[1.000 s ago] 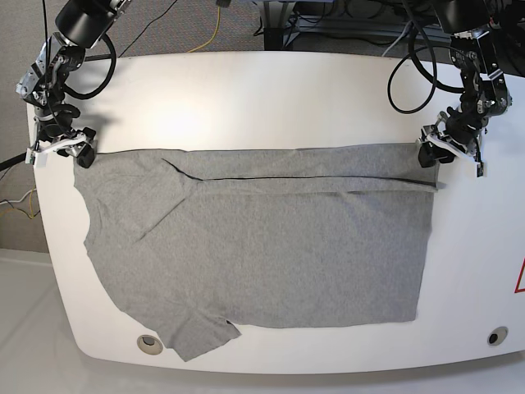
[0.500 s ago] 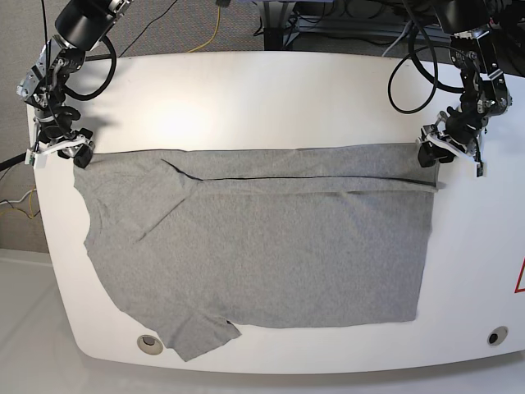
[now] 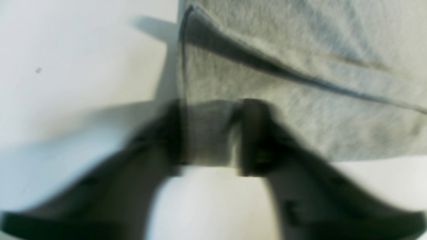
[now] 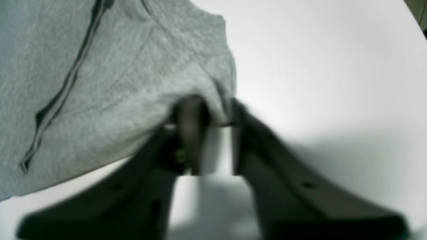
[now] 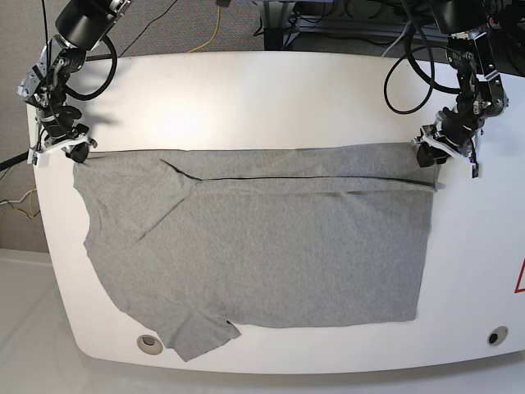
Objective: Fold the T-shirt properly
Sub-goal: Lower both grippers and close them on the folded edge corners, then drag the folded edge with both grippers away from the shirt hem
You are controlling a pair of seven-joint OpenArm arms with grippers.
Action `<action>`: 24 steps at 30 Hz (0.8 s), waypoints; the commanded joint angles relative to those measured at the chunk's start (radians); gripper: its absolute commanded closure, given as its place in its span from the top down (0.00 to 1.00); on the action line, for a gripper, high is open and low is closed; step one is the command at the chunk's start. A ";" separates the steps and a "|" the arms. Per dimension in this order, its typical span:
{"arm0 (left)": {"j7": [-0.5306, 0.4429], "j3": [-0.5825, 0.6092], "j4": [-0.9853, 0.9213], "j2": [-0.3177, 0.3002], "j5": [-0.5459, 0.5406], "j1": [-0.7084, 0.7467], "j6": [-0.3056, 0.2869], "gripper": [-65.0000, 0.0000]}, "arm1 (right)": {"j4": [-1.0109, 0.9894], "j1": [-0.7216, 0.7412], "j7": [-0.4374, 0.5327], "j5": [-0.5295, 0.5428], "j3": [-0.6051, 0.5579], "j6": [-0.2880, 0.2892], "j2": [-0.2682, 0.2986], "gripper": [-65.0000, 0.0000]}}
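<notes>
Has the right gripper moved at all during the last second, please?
Yes. In the base view the right gripper has shifted slightly up, away from the camera, along the table's edge, and closed onto the T-shirt's corner.

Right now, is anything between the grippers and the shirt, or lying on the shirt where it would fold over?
Nothing visible. The left gripper and right gripper are already at the shirt's far corners with cloth between their fingers. The grey fabric and the bare table beyond it carry no other objects.
</notes>
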 commanded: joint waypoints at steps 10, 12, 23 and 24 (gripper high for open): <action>-0.024 0.010 -0.003 -0.011 -0.005 -0.010 -0.023 0.00 | 0.014 0.017 -0.001 0.004 -0.024 0.009 0.016 0.00; -0.025 0.010 -0.003 -0.012 -0.004 -0.011 -0.025 0.00 | 0.013 0.018 0.001 0.003 -0.030 0.010 0.016 0.00; -0.035 0.011 -0.010 -0.019 -0.003 -0.001 -0.026 0.00 | 0.005 0.010 0.012 0.001 -0.074 0.017 0.020 0.00; -0.035 0.011 -0.009 -0.020 -0.004 -0.001 -0.025 0.00 | 0.005 0.008 0.012 0.001 -0.076 0.017 0.021 0.00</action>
